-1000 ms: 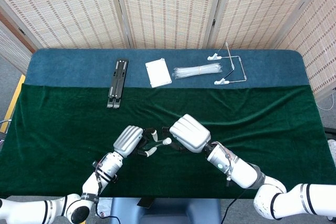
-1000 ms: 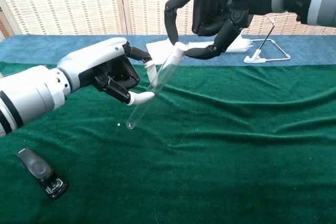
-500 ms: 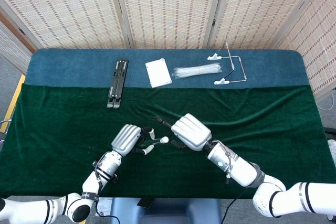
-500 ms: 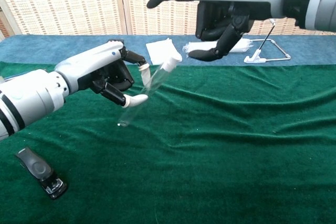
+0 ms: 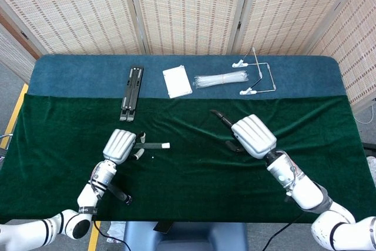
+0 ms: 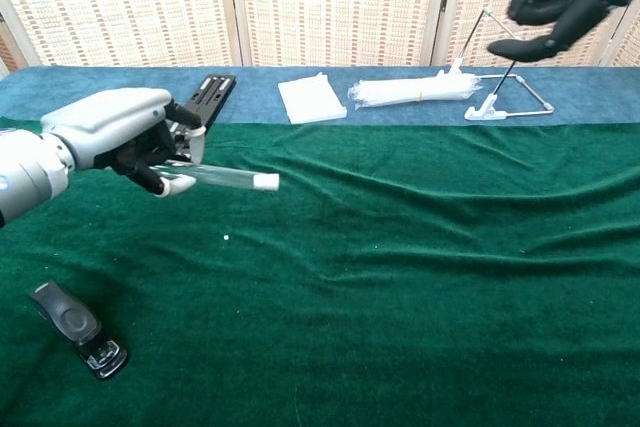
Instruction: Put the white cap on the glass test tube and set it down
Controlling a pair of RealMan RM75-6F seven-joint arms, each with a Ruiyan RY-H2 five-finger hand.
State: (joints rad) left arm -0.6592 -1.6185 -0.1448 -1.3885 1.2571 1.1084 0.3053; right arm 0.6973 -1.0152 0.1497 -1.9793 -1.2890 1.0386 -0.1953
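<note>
Our left robot hand (image 6: 125,137) grasps the glass test tube (image 6: 215,177), white cap (image 6: 266,183) seated; our right robot hand (image 5: 254,136) is released. We should lower it level onto the counter (image 6: 400,277) below, then let go gently.

Clear glossy glass test tube (image 6: 218,177), matt white cap (image 6: 266,183), plush green cloth (image 6: 420,277).
</note>
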